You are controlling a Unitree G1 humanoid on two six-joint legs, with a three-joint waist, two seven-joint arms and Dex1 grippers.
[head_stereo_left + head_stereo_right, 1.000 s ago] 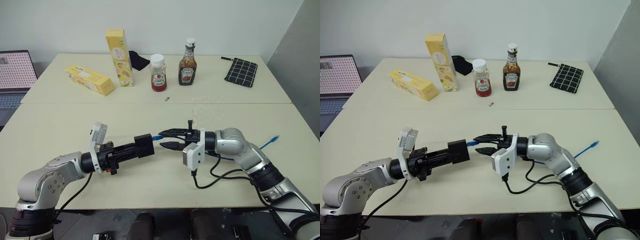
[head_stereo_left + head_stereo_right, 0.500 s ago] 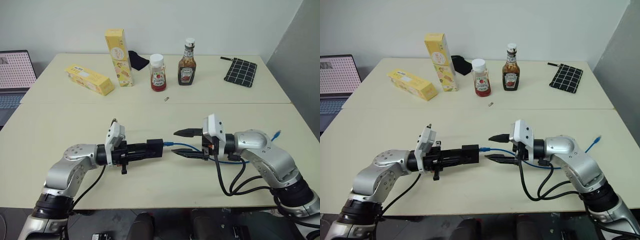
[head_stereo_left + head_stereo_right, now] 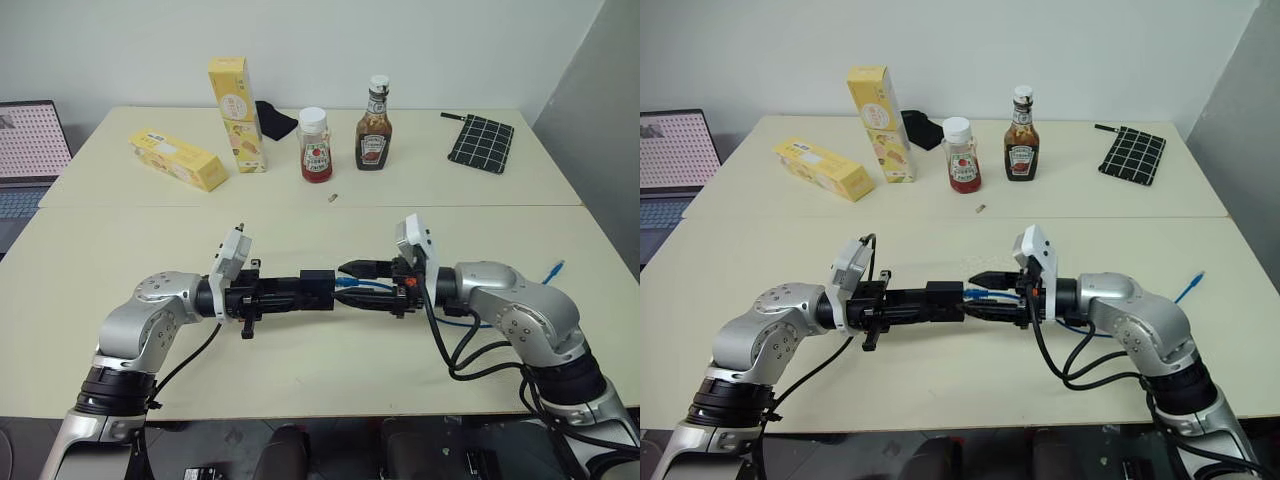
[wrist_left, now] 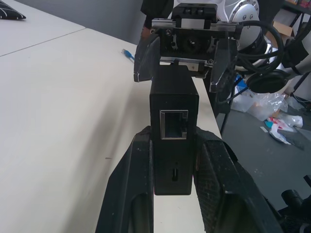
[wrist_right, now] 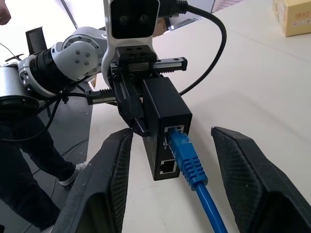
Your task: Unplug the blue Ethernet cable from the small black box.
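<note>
The left gripper [image 3: 300, 292] is clamped on the small black box [image 3: 318, 290], holding it level above the near half of the table [image 3: 300, 225], roughly midway between the table's left and right edges. In the left wrist view the two black fingers [image 4: 138, 184] press against both sides of the box, whose free face shows an empty port.

The blue Ethernet cable [image 5: 192, 167] is plugged into the upper port on the box's far face, the one turned toward the right arm; a second port below it is empty. From the plug the cord runs back between the fingers of the right gripper [image 3: 365, 285], passes under the right forearm and ends with its other plug [image 3: 552, 270] lying near the table's right edge.

The right gripper points at the box from the opposite side, its fingers spread apart, one on either side of the plug and cord; in the right wrist view neither touches the cable. Its fingertips sit just beside the box's face.

Along the far edge stand two yellow cartons [image 3: 180, 158], a ketchup jar [image 3: 316, 145], a brown sauce bottle [image 3: 374, 126] and a black pouch with white grid lines [image 3: 482, 142].
</note>
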